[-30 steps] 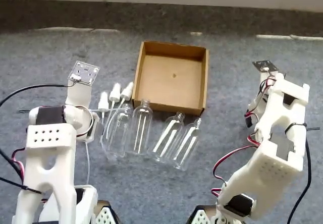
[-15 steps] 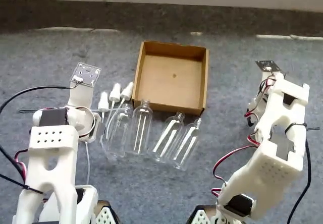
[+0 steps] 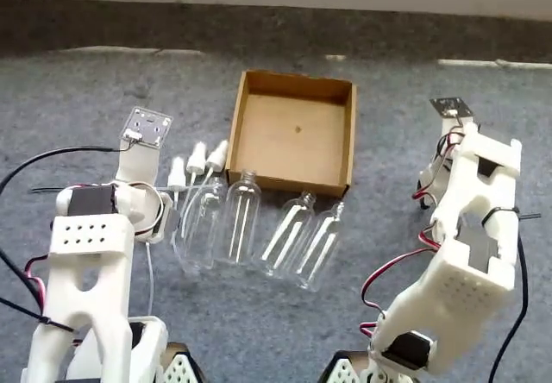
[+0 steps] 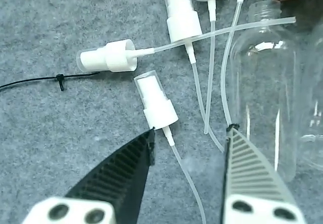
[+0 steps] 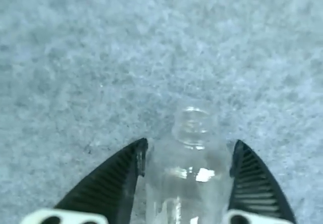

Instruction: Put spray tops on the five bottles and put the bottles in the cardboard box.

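Clear plastic bottle (image 5: pixel 194 153) between fingers of right gripper (image 5: pixel 190 144), just nudged slightly; capping pending. Left gripper (image 4: pixel 191 131) fingers wide over white spray top (image 4: pixel 156 103).

Left arm (image 3: pixel 84 254) and right arm (image 3: pixel 466 271): white moulded shells with perforated panels; red, black and white cables at joints. Left gripper (image 4: pixel 191 131): one black ribbed finger (image 4: pixel 118 171), one grey. Right gripper (image 5: pixel 189 143): dark ribbed fingers (image 5: pixel 113 176).
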`<action>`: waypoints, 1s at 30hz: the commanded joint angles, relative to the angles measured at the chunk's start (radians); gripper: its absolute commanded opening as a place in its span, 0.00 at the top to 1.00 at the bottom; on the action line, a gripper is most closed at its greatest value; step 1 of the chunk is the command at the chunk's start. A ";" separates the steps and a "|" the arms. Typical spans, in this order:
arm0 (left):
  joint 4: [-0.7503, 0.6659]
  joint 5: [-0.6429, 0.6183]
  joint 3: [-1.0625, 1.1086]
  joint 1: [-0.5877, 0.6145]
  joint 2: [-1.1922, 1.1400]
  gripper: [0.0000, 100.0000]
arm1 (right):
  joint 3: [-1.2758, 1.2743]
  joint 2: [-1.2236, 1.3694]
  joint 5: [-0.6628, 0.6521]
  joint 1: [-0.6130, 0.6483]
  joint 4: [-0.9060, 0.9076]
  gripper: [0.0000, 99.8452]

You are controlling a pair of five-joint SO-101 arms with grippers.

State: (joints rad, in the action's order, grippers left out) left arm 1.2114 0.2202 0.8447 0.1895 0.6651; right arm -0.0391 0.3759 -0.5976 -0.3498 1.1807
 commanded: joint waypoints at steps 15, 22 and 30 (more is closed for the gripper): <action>-0.008 -0.009 -0.082 -0.008 -0.004 0.78 | 0.050 -0.067 0.012 -0.031 0.077 1.00; 0.008 -0.072 -0.269 -0.018 -0.062 0.78 | 0.048 -0.282 0.023 -0.027 0.082 1.00; 0.021 -0.072 -0.664 -0.018 -0.561 0.79 | -0.232 -0.596 0.150 0.056 -0.071 1.00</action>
State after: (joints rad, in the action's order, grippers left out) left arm 1.2283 0.1573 0.4028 0.1849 0.3276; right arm -0.1834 -0.0736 -0.4887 -0.3483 1.1884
